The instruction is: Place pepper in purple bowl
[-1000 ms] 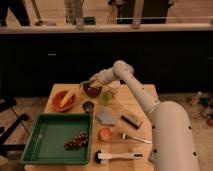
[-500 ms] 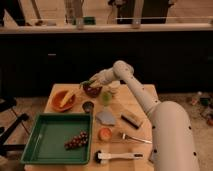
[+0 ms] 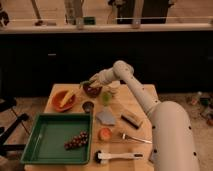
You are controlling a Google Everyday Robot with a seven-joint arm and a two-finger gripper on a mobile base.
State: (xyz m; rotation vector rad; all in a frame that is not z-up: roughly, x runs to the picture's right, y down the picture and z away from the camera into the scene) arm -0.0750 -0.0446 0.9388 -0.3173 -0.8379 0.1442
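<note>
The purple bowl (image 3: 92,90) stands at the back of the wooden table, right of the orange bowl. My gripper (image 3: 94,80) hangs just above the purple bowl's far rim, with the arm reaching in from the right. A small green shape that looks like the pepper (image 3: 85,83) shows at the gripper's tip, over the bowl's left rim. Whether it is held or resting on the rim cannot be made out.
An orange bowl with yellow food (image 3: 63,99), a small dark cup (image 3: 88,106) and a pale green cup (image 3: 106,97) surround the purple bowl. Nearer the front are a green tray (image 3: 47,140) with grapes (image 3: 76,141), a grey cloth (image 3: 106,116), a dark block (image 3: 131,120), a fork (image 3: 136,139) and a white brush (image 3: 118,156).
</note>
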